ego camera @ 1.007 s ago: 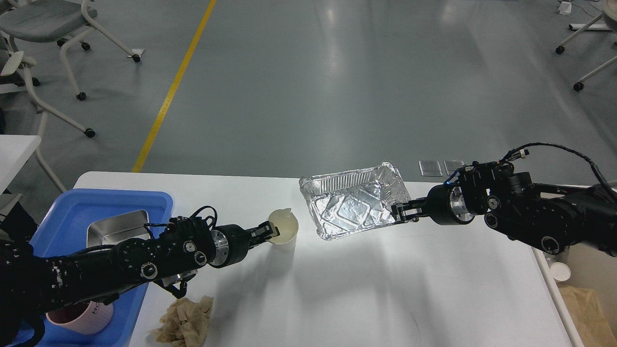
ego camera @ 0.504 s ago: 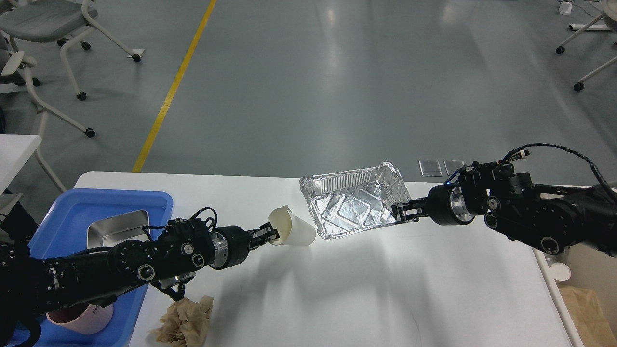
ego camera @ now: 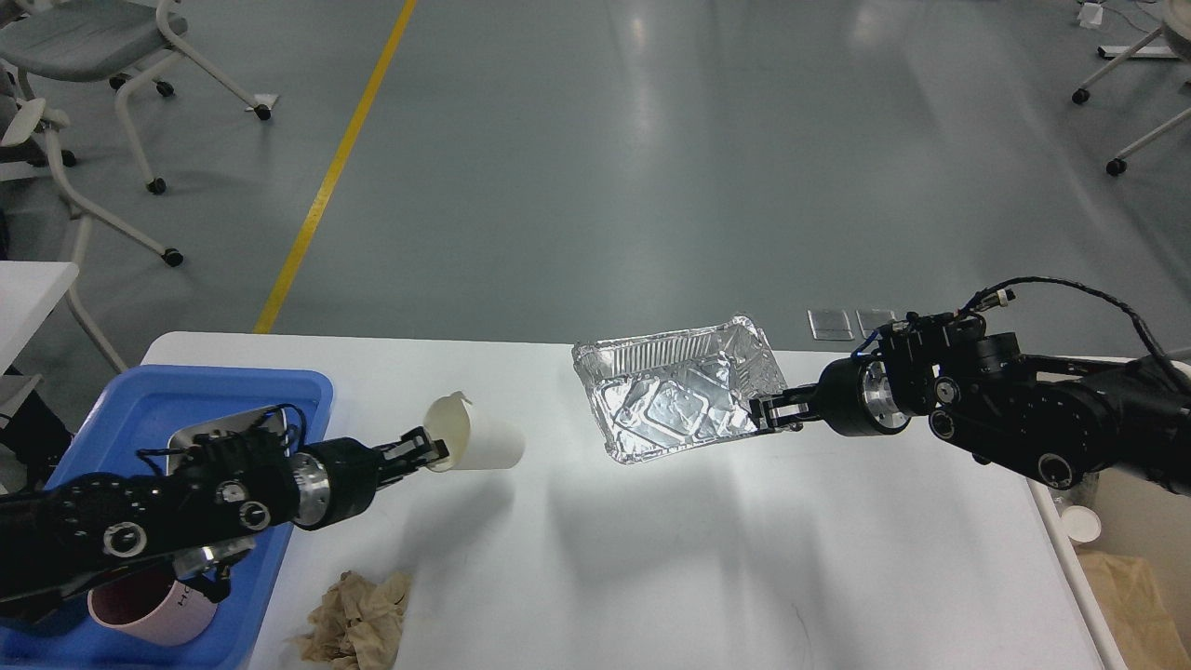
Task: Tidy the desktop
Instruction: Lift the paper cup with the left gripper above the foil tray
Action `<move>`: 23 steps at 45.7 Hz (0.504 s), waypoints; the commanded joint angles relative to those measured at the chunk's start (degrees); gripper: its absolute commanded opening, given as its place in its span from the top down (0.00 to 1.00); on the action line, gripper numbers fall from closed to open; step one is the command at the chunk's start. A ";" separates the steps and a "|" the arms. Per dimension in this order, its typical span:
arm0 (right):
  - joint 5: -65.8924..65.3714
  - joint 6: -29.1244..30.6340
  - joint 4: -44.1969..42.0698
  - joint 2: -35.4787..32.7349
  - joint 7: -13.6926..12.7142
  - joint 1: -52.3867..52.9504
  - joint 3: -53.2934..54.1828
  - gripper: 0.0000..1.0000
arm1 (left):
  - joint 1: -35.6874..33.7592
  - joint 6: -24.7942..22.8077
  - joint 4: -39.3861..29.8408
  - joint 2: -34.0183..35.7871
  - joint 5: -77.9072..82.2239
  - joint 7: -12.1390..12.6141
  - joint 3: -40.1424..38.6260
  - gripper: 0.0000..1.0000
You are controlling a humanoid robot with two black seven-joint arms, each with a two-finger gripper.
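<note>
The white desktop (ego camera: 707, 568) fills the lower view. My left gripper (ego camera: 430, 448) is shut on the rim of a white paper cup (ego camera: 479, 439), which lies tilted on its side, lifted above the desktop, mouth toward the gripper. My right gripper (ego camera: 769, 414) is shut on the right edge of a silver foil tray (ego camera: 675, 398) and holds it tilted above the desktop. A crumpled brown paper napkin (ego camera: 358, 619) lies on the desktop near the front left.
A blue plastic tray (ego camera: 177, 395) at the left edge holds a metal container (ego camera: 209, 433) and a pink cup (ego camera: 153, 609). A bin with a small white cup (ego camera: 1079, 524) and brown paper (ego camera: 1130, 596) stands off the right edge. Chairs stand on the floor behind.
My left gripper has tipped the paper cup from upright onto its side and pulled it left toward the blue tray. My right gripper has shifted the foil tray slightly left.
</note>
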 commanded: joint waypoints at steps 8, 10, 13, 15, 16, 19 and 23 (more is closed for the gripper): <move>-0.17 0.00 -1.56 3.93 0.00 -0.07 -0.18 1.00 | -0.32 -1.13 -13.42 19.75 0.21 -1.41 -6.43 1.00; -0.17 0.00 -1.74 4.46 0.00 0.01 -0.35 1.00 | -0.41 -2.09 -14.74 21.69 0.12 -1.41 -8.45 1.00; -0.17 0.00 -1.82 5.16 0.09 0.10 -1.40 1.00 | -0.85 -3.76 -15.89 23.71 0.03 -1.06 -11.00 1.00; -0.17 0.00 -1.82 5.52 0.17 0.45 -1.76 1.00 | -1.46 -4.64 -16.24 24.50 -0.06 -0.80 -12.06 1.00; -0.17 0.00 -1.91 5.60 0.17 0.54 -1.76 1.00 | -1.81 -4.91 -16.33 24.77 -0.14 -0.80 -12.23 1.00; -0.17 0.00 -1.91 5.69 0.17 0.81 -2.02 1.00 | -3.48 -5.88 -16.42 24.77 -0.14 -0.71 -12.32 1.00; -0.08 0.00 -2.09 6.48 0.17 1.33 -2.55 1.00 | -6.03 -7.37 -16.59 23.81 -0.14 -0.62 -12.32 1.00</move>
